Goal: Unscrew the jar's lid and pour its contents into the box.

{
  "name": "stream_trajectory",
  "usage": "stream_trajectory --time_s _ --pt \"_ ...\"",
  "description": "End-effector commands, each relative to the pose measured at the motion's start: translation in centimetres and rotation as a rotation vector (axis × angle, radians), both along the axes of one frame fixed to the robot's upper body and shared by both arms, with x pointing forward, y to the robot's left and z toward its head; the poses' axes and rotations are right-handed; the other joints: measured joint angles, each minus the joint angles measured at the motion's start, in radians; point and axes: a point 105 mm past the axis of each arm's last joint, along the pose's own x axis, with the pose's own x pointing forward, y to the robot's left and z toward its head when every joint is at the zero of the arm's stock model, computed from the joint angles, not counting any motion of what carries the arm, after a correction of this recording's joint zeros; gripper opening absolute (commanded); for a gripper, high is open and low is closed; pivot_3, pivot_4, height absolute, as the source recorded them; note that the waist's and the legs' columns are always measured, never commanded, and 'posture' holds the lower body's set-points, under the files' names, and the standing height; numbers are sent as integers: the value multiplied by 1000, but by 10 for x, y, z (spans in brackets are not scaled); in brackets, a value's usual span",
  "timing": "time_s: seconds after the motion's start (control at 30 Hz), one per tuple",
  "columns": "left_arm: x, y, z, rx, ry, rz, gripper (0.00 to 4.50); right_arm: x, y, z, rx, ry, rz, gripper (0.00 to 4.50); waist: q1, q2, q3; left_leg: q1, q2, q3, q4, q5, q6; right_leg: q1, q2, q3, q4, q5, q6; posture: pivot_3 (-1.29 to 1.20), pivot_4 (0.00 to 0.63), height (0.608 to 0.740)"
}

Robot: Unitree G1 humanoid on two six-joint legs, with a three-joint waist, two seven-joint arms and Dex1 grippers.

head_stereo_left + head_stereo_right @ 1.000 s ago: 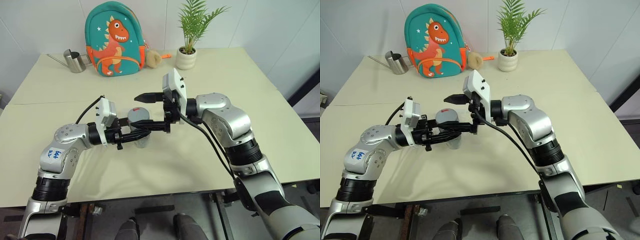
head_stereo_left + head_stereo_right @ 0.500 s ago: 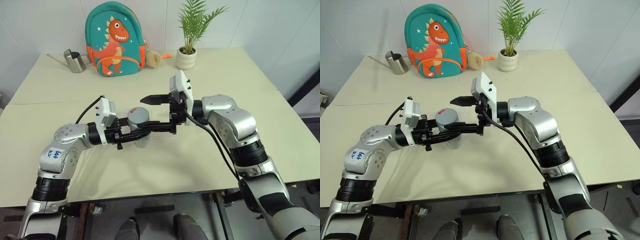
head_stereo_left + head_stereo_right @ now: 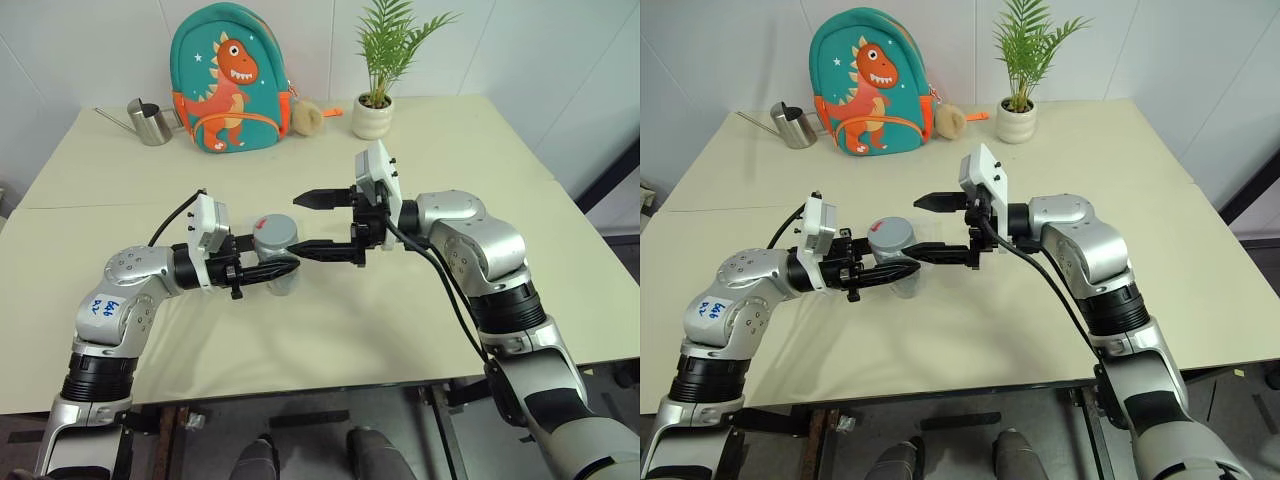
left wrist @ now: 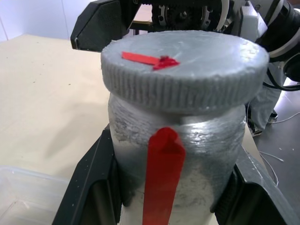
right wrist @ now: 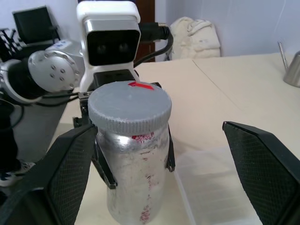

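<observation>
Right wrist view: the jar (image 5: 129,173) stands upright in the left claw (image 3: 262,272), clamped round its body above the counter (image 3: 400,330). The lid (image 5: 129,107) is on, facing up. The right claw (image 3: 316,225), wide open and empty, sits level just beside it, fingers not yet astride the lid.

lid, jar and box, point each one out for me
lid (image 4: 185,61): left wrist view, on its flat grey top.
jar (image 5: 133,180): right wrist view, on its whitish side wall.
box (image 5: 220,183): right wrist view, on its clear floor.
</observation>
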Motion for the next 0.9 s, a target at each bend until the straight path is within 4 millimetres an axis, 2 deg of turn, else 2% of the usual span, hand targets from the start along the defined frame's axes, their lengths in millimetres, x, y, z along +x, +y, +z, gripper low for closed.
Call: stream_trajectory --time_s 0.03,0.27,0.6,0.9 --pt "-3 3 8 8 -40 -2 1923 -18 -2 22 66 -38 83 4486 0 0 0 0 0 0 0 0 0 0 0 0 0 0 0 0 150 740" --pt "-5 2 6 8 -34 -4 1923 -23 8 23 62 -14 119 4486 0 0 0 0 0 0 0 0 0 0 0 0 0 0 0 0 150 740" --pt "-7 1 4 8 -31 -7 1923 -16 28 16 14 11 96 4486 -1 0 0 0 0 0 0 0 0 0 0 0 0 0 0 0 150 740" --pt "-6 1 6 12 -41 -5 1923 -14 32 10 -1 25 95 4486 -1 0 0 0 0 0 0 0 0 0 0 0 0 0 0 0 150 740"
